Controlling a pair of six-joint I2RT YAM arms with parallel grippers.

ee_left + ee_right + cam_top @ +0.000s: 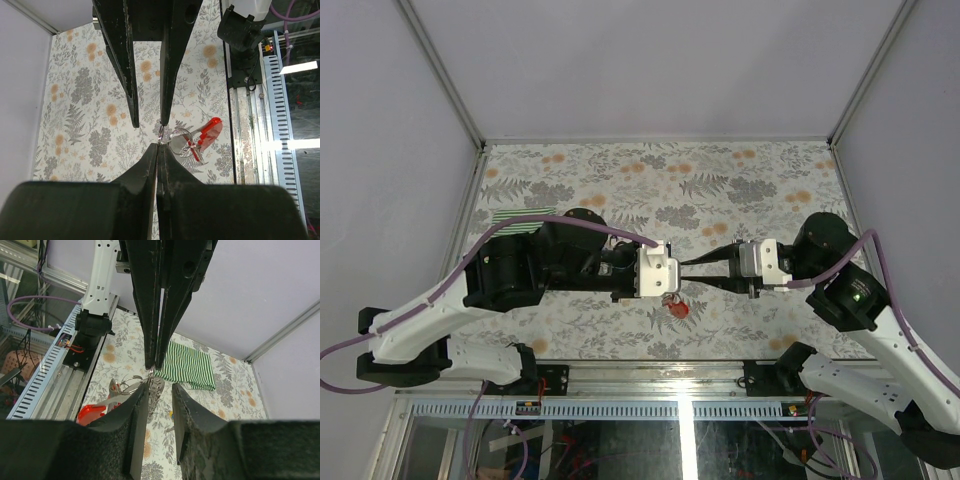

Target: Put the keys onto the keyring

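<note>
Already a red-tagged key (pixel 209 132) is hung on the keyring (pixel 184 146), which is clamped in the closed left gripper (pixel 159 152) above the tabletop, while a silvery key (pixel 156 387) is seen between the parted fingers of the right gripper (pixel 160 395), though whether it is fully threaded cannot be told.

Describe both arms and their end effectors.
Both the left arm and right arm have white lower links, black motor housings and a purple cable. The left end effector and right end effector each carry long, tapered black fingers.
</note>
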